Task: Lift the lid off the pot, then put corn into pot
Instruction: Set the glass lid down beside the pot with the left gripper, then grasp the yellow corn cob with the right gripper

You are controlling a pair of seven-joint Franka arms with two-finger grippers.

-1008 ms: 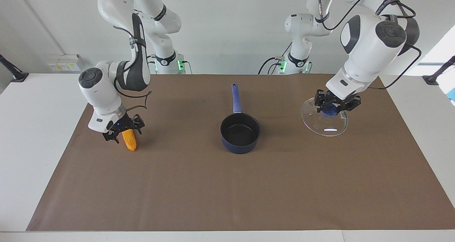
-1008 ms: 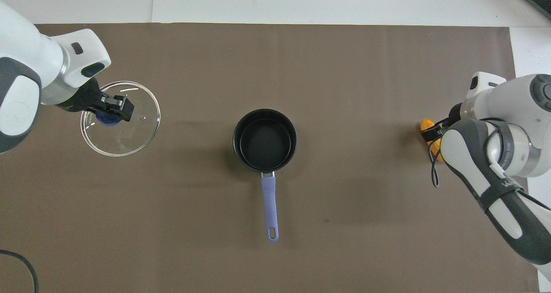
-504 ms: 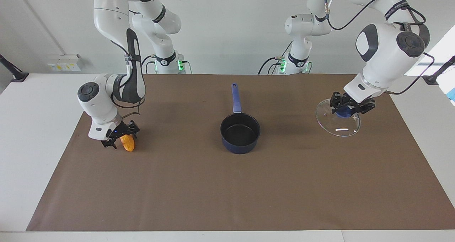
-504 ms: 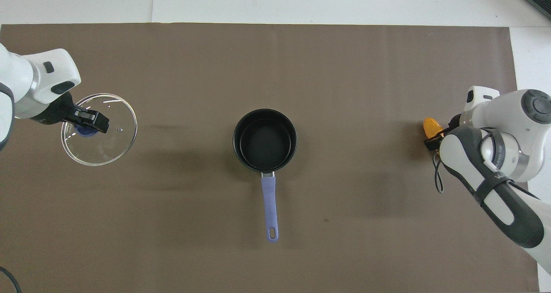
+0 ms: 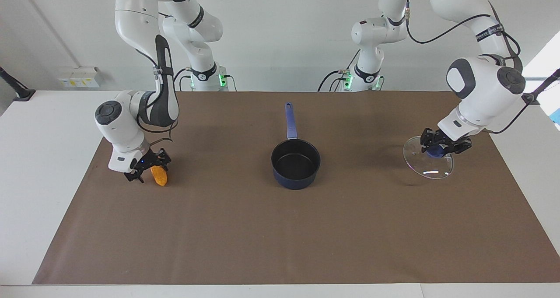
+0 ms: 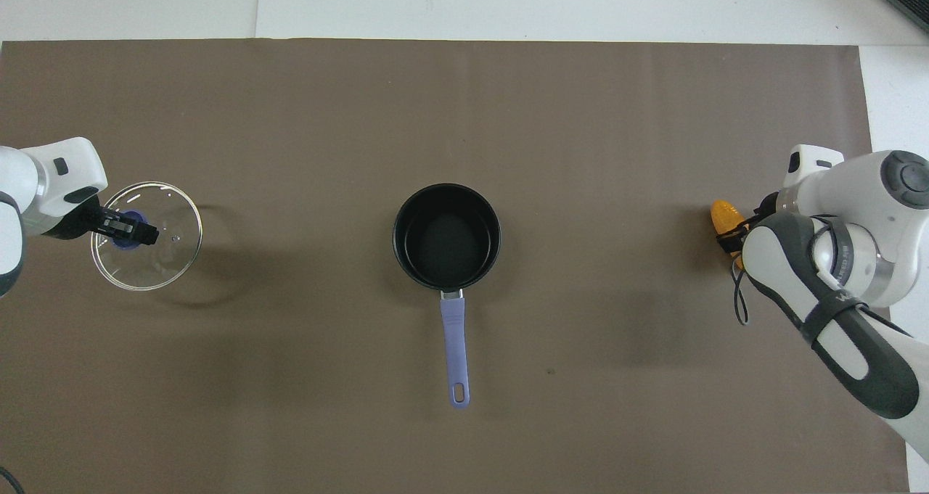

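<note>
- Left claw [image 5: 442, 145] grips the lid [image 5: 428, 161] by its knob, above the worktop's [image 5: 280, 228] left-arm end.
- Right claw [image 5: 148, 166] is closing around the corn [image 5: 158, 176] at the right-arm end.
- The pot [image 5: 295, 164] sits uncovered between them.

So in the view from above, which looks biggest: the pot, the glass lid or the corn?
1. The pot with its long handle.
2. The lid, about as wide as the pot's bowl; it is held up, so nearness may flatter it.
3. The corn, partly hidden by the arm.

White surface [image 5: 48, 158] under a brown mat [image 5: 280, 228], uncovered dark blue pot [image 5: 295, 163] on the mat's middle, handle toward the robots, orange corn [image 5: 159, 176] at the right arm's end
</note>
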